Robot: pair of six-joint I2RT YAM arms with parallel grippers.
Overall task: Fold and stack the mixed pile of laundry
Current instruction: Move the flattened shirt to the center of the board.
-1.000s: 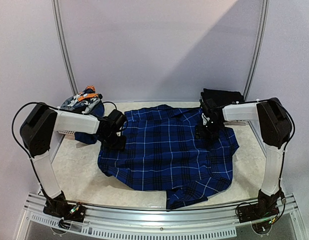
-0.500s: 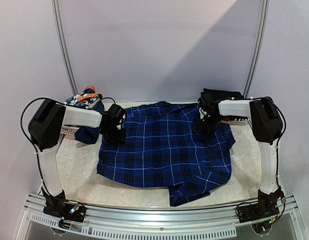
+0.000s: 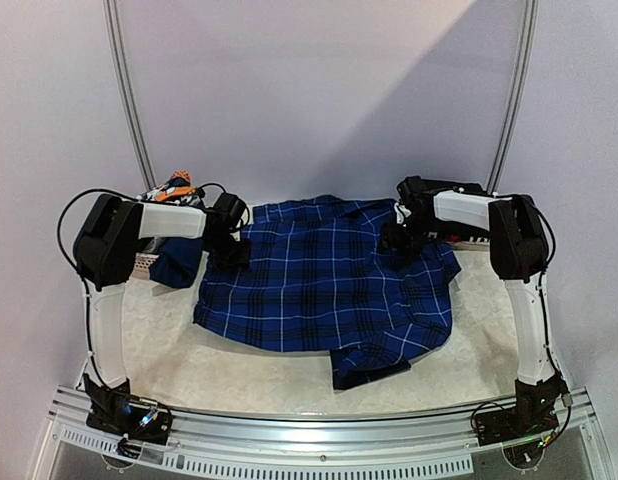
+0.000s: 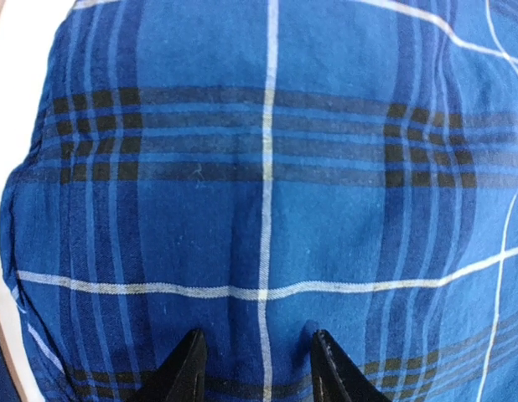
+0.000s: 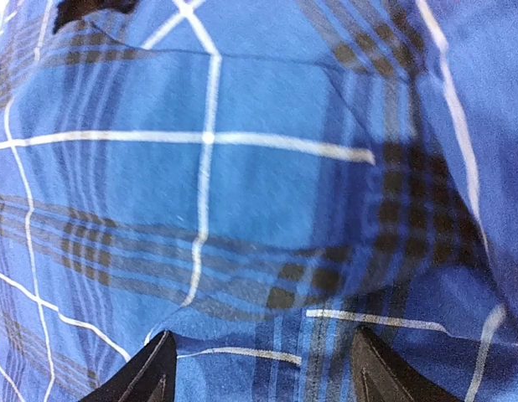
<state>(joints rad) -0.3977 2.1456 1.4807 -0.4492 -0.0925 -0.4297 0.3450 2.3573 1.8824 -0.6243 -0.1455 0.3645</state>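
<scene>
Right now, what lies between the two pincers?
The blue plaid shirt fills the stretch between the left pincer and the right pincer, shown in the top view.

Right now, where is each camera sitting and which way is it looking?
Top external: above and behind the arms, looking down at the table, the blue plaid shirt, the whole left arm and right arm.
Left wrist: on the left arm, close over the shirt's edge; its jaws' black fingertips show.
Right wrist: on the right arm, close over the shirt; its fingertips show.
All three share the shirt.
</scene>
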